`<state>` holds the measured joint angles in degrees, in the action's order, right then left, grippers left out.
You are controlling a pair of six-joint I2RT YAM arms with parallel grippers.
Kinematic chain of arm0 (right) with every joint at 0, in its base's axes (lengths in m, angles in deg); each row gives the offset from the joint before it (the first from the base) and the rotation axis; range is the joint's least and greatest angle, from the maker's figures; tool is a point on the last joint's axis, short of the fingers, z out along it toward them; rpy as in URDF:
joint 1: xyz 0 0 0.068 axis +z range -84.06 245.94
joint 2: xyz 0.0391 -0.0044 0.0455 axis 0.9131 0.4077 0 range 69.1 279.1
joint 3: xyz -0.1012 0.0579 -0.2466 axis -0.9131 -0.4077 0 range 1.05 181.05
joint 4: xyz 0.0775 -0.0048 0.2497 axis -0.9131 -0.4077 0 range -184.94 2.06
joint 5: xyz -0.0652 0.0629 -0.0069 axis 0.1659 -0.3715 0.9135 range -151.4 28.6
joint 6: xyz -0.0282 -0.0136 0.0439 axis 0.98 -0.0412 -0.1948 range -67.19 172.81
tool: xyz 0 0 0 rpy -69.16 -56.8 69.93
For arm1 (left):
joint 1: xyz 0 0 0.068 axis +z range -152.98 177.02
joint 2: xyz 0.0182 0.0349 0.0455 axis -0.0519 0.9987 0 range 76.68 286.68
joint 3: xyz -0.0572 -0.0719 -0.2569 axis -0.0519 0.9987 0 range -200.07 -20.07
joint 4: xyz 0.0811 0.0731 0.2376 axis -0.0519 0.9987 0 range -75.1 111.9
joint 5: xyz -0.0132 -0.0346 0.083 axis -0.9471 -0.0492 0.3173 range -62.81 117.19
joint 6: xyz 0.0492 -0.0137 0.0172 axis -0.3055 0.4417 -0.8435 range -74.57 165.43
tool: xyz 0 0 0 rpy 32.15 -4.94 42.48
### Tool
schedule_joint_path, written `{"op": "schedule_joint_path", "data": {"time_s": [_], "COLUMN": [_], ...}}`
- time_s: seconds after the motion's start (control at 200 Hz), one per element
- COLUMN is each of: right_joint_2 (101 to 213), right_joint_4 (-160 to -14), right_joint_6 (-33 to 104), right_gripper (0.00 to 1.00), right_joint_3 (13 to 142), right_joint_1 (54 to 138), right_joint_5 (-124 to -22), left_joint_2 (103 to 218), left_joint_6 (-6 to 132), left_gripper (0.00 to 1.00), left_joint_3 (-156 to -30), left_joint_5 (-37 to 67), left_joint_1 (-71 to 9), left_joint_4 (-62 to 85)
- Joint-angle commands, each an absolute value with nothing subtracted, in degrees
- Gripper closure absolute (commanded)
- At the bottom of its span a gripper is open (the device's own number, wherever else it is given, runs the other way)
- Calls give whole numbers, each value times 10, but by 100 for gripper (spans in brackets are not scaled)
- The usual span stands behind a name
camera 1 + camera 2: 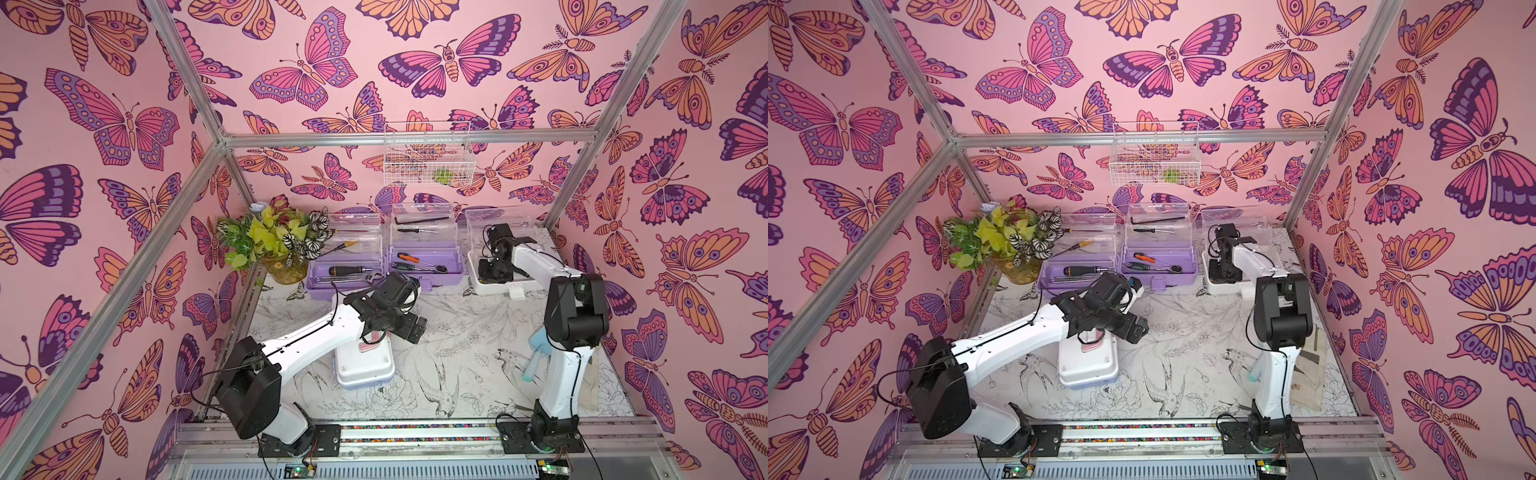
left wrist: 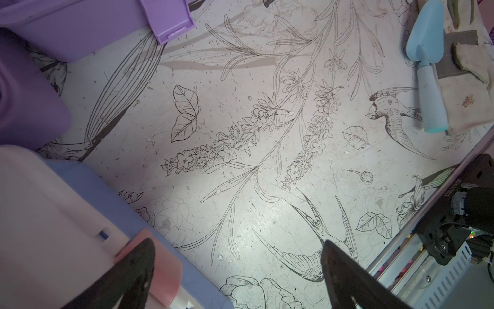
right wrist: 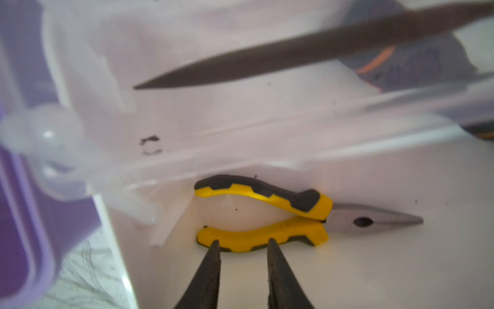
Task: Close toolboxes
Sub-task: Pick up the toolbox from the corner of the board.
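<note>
**Top views: one box shut, three lids up**

Three toolboxes are lined up along the back of the bench (image 1: 457,357): the left lilac box (image 1: 328,291), the middle lilac box (image 1: 436,276) and the white box (image 1: 528,286). All three clear lids are stood upright near the wall. They look hinged at the rear, so each probably has to be tipped forward and pressed down. The light-blue box (image 1: 365,365) is set apart, nearer the front, with its white lid down, so that one is judged done.

The left fingers (image 2: 133,275) are spread wide with nothing between them, hung over bare bench just beside the light-blue box. They're probably being readied for the lilac pair, which sit nearest that arm.

The right fingers (image 3: 205,275) are dipped into the white box's base and parted only narrowly, with nothing seen clamped. Their tips are lined up near the yellow-handled pliers (image 3: 267,214) lying on the box floor; whether contact is made can't be told. The clear lid (image 3: 240,149) is smeared across the right wrist view, close by. That narrow gap is possibly meant for nudging the lid rim rather than grabbing a tool, though that's only a guess.

One thing to be watched: a thin screwdriver (image 1: 337,248) is laid slanting at the left lilac box's back, poking toward the potted plant (image 1: 270,237). That lid might get fouled by it.
</note>
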<state>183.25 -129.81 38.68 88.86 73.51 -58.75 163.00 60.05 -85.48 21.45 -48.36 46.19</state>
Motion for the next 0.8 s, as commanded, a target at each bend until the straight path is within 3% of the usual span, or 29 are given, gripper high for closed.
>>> {"op": "schedule_joint_path", "data": {"time_s": [0.0, 0.23, 0.36, 0.456, 0.616, 0.796], "right_joint_2": [1775, 1626, 1540, 1508, 1522, 1587], "right_joint_4": [-1331, -1322, -1347, -1355, -1326, -1309], "right_joint_6": [362, 311, 258, 236, 238, 244], "right_gripper": [69, 66, 51, 44, 43, 40], "right_joint_3": [822, 680, 655, 639, 632, 673], "right_joint_1": [733, 730, 707, 633, 510, 489], "right_joint_5": [-570, -557, -533, -567, -608, -619], "left_joint_2": [1638, 1648, 1655, 1650, 1637, 1626], "left_joint_6": [610, 612, 611, 612, 615, 618], "left_gripper": [5, 5, 6, 5, 5, 5], "left_joint_3": [-859, -875, -886, -888, -876, -856], "left_joint_5": [223, 225, 218, 219, 223, 227], "left_joint_1": [-482, -481, -481, -481, -481, -481], "left_joint_4": [457, 456, 456, 455, 449, 435]}}
